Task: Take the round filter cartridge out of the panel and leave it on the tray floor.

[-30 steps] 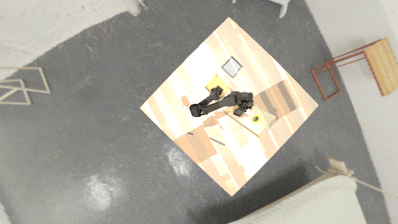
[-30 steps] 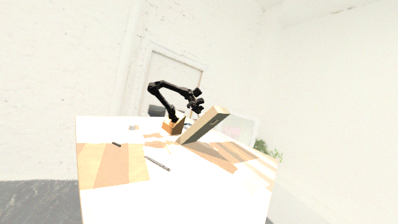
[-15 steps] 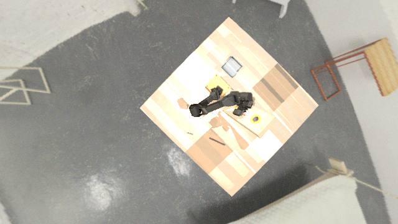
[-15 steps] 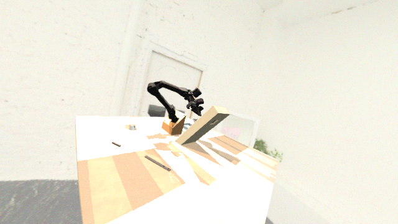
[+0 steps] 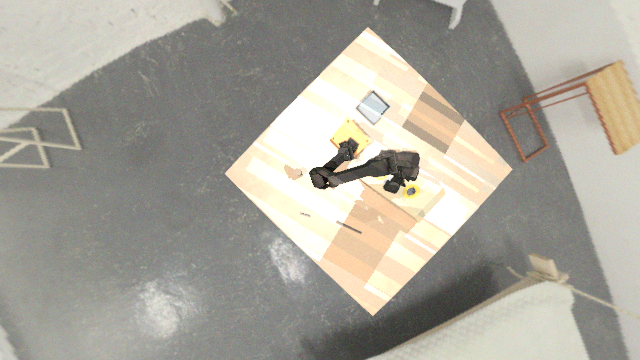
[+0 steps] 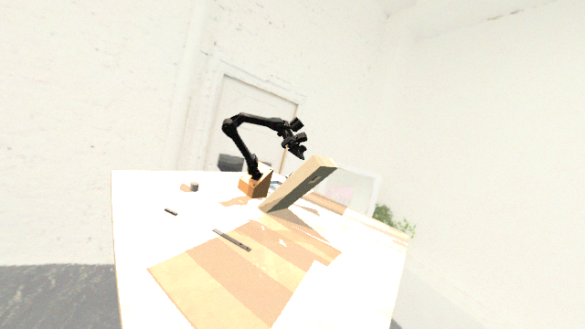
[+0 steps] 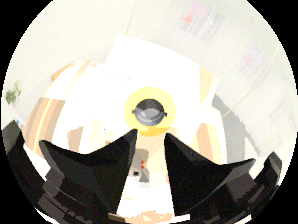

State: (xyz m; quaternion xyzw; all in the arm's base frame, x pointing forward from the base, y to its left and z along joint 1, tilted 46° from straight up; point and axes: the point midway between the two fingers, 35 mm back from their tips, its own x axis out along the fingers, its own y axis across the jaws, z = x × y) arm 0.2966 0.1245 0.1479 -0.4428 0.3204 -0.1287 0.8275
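Note:
The service panel (image 6: 297,184) (image 7: 155,70) leans up from the table. Its yellow ring (image 7: 128,107) surrounds a round opening (image 5: 411,191) (image 7: 149,111) with a dark, recessed inside and a small notch on each side. No cartridge face sits flush there. My gripper (image 6: 303,158) (image 7: 150,134) is partly open, its fingertips a little above the panel, just below the ring in the wrist view. I see no cartridge between the fingers; where it lies I cannot tell. The shallow grey tray (image 5: 373,108) stands beside the robot's base and looks empty.
The orange base block (image 5: 348,131) (image 6: 252,186) stands between tray and panel. A small grey cylinder (image 6: 194,186), a short dark bar (image 5: 305,214) (image 6: 171,212) and a long dark strip (image 5: 349,227) (image 6: 232,240) lie on the table to the panel's other side.

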